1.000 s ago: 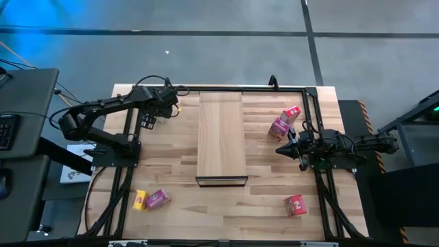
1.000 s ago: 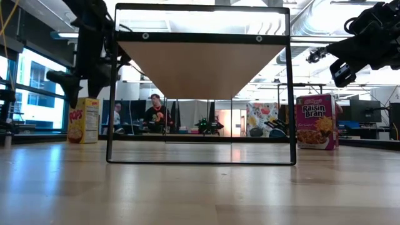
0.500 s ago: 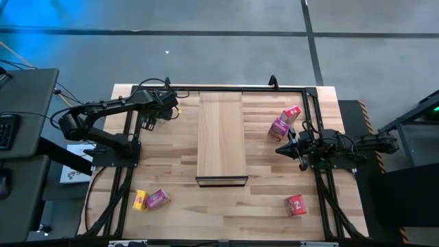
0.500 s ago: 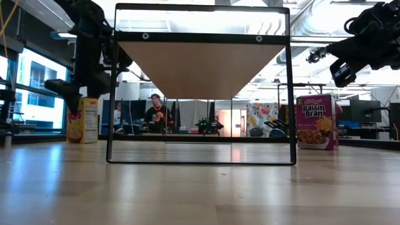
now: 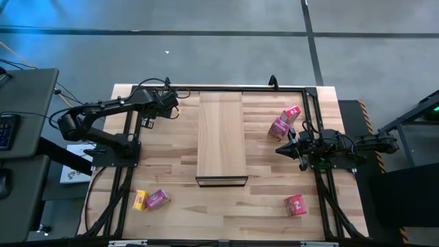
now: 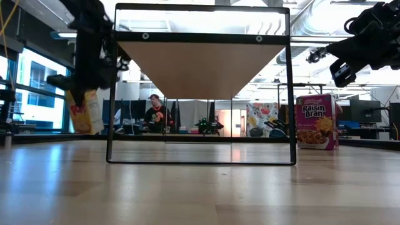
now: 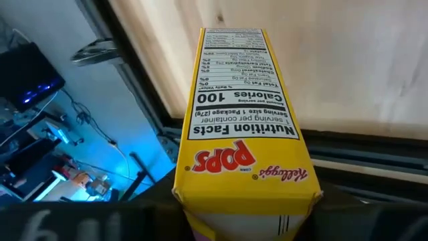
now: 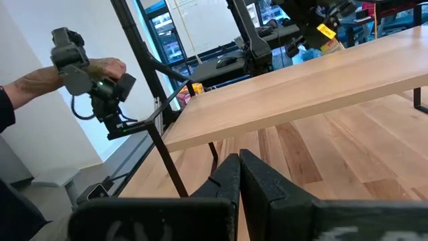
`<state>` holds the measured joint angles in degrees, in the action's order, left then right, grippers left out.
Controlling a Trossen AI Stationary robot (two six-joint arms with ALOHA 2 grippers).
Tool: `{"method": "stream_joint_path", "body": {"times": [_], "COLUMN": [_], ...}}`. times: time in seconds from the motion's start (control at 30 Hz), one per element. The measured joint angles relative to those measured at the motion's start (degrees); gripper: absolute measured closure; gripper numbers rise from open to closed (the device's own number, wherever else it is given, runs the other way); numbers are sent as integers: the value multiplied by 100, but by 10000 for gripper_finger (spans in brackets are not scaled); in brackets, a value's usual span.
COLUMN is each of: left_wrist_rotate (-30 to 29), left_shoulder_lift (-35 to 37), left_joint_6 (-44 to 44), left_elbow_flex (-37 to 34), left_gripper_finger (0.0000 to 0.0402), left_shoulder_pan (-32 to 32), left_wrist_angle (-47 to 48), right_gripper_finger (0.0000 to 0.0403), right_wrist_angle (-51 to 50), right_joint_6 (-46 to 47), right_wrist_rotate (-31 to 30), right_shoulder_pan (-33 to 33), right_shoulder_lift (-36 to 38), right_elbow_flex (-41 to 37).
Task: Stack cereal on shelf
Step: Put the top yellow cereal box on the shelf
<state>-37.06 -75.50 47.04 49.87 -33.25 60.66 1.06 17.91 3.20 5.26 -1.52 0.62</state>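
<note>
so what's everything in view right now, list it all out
yellow Pops box: 1, yellow, tilted in the left gripper at the table's back left
yellow box: 1, yellow, front left of the table
pink boxes: 2, pink-magenta, one beside the yellow box, one right of the shelf
red boxes: 2, red, one by that pink box, one front right
shelf: 1, light wood, table centre, nothing on it
frame: 1, black metal, around the table
table: 1, butcher-block wood
person's hand: 1, holding a dark device, beyond the table
left gripper: part open, holding the Pops box
right gripper: shut, empty, right of the shelf
</note>
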Motion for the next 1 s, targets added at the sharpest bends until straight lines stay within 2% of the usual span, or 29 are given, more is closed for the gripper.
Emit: {"method": "stream_joint_path", "body": {"times": [0.23,0.4,0.57,0.67,0.77,0.93,1.0], "left_wrist_rotate": [103,435,358,577,998,939,894], "left_shoulder_lift": [131,163,10,-179,-599,-1774,-2196], "left_joint_6": [-956,-1699,-3216,-4156,-4594,-5000,-4993], "left_elbow_flex": [1496,2883,4039,4610,5180,6191,6453], "left_gripper_finger": [270,269,269,268,268,268,268], "left_shoulder_pan": [646,1284,1892,2137,2278,2356,2351], "left_wrist_angle": [1083,1111,1011,1078,1509,2790,2957], "right_gripper_finger": [402,402,402,402,402,402,402], "right_wrist_angle": [0,0,0,0,1,0,0], "right_joint_6": [0,1,2,0,1,0,1], "right_wrist_rotate": [2,1,1,0,0,2,1], "right_shoulder_pan": [-2,-1,0,-2,-1,-1,-2], "right_shoulder_lift": [-2,-1,-2,-2,-1,-1,-2], "right_elbow_flex": [-2,-2,-1,-2,-1,0,0]}}
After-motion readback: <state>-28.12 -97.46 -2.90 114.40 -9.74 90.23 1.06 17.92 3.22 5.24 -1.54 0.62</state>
